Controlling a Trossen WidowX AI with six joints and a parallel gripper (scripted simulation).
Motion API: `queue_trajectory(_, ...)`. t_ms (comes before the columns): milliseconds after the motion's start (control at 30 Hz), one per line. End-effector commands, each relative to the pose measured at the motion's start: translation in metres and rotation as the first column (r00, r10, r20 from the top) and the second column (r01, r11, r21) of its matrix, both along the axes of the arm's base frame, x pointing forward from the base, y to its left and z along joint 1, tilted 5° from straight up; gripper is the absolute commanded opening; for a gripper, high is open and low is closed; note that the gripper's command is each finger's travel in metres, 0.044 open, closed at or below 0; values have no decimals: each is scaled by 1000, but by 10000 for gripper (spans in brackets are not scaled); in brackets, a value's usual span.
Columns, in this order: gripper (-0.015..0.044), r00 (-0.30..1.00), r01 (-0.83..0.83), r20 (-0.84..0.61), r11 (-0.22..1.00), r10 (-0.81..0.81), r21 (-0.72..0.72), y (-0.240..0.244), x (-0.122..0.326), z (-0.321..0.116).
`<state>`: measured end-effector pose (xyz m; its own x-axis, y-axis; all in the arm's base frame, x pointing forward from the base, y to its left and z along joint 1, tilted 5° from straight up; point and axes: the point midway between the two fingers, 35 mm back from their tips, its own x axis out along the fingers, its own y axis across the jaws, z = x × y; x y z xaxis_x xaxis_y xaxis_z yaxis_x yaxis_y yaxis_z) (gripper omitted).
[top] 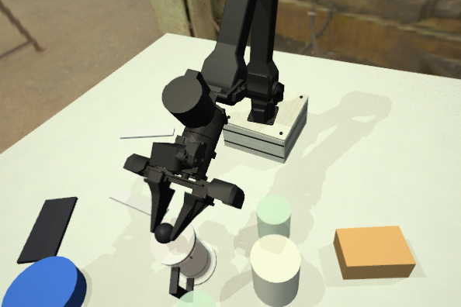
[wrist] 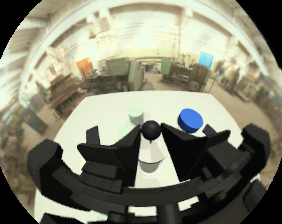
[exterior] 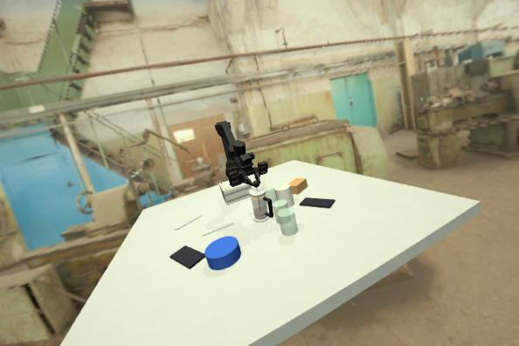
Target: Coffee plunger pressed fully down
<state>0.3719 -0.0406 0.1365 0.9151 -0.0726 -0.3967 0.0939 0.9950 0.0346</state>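
Two fingers (top: 157, 215) clamped on plunger knob (top: 164, 232), just above upright glass press (top: 192, 256).

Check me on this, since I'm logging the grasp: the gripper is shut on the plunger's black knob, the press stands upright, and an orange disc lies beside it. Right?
One thing is off: the disc beside the press is blue, not orange, as the top view shows; the orange thing is a block farther off. The gripper is indeed shut on the plunger's black knob, and the press stands upright.
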Motion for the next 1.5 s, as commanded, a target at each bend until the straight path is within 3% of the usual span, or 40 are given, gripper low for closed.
queue_trajectory(0,123,1000,2,-26,1000,-2,11,0,0,-8)
queue_trajectory(1167,123,1000,3,-13,1000,-3,8,-2,5,-3)
queue_trajectory(1467,360,1000,3,-13,1000,-3,8,-2,5,-3)
